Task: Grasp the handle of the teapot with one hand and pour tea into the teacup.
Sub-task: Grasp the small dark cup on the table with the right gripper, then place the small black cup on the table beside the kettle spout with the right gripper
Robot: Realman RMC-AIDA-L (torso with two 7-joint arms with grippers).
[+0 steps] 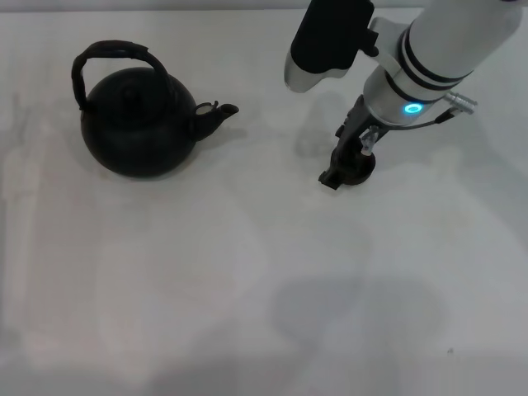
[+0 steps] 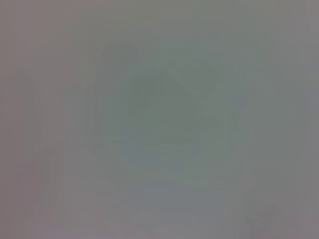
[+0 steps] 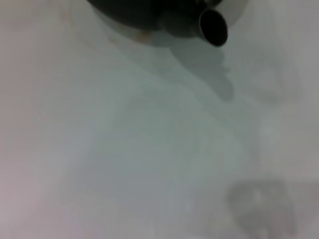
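Observation:
The black teapot (image 1: 139, 124) stands at the left of the white table in the head view. Its arched handle (image 1: 115, 51) rises over the lid and its short spout (image 1: 216, 114) points right. My right gripper (image 1: 348, 167) reaches down to the table right of the spout, well apart from it. A small dark round shape at its tip looks like the teacup (image 1: 361, 171), mostly hidden by the gripper. The right wrist view shows the teapot's spout (image 3: 213, 27) and part of its body (image 3: 139, 12). My left gripper is out of view.
The white table (image 1: 247, 289) spreads wide in front of the teapot and the right arm. The left wrist view shows only a blank pale surface (image 2: 159, 119). Nothing else stands on the table.

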